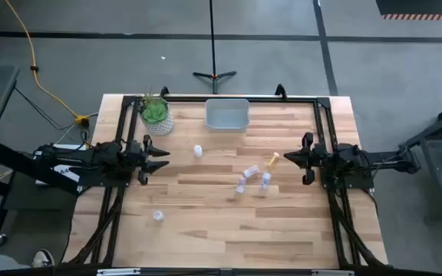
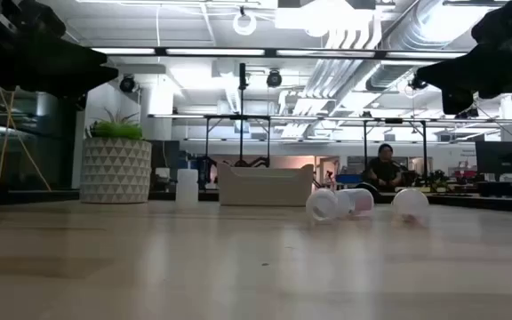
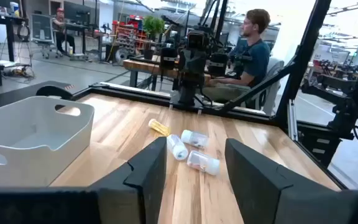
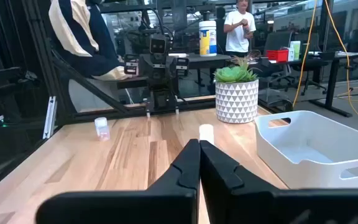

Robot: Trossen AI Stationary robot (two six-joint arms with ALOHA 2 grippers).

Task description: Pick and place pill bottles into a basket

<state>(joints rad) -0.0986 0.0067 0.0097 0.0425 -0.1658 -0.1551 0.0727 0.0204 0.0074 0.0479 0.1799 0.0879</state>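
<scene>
**Both arms parked at the sides, bottles scattered mid-table, bin empty**

Biggest thing first: the wooden table (image 1: 206,230) has a black frame (image 1: 322,123) running along its back and side edges, so the open room is basically the middle strip between the two arms. The near half of the top has loads of bare wood.

The left gripper (image 1: 162,157) sits at the left edge with its fingers about half open. The right gripper (image 1: 290,159) is over at the right side, fingers pressed together with nothing between them. Both point inward at each other, well apart.

The basket (image 1: 227,115) is up against the back edge, about centre, and looks empty inside. Just to its left, in the back-left area, stands a white pot with a green plant (image 1: 156,115).

The pill bottles:
- a cluster of three white ones (image 1: 253,178) lying on their sides right of centre, close to the right gripper
- the yellowish-orange one (image 1: 274,159) just beside that gripper's tip
- one white bottle standing upright (image 1: 198,151) between plant and cluster, in front of the basket
- one loner (image 1: 158,216) near the front-left, clear wood all round it

People are visible sitting in the room behind the table
</scene>
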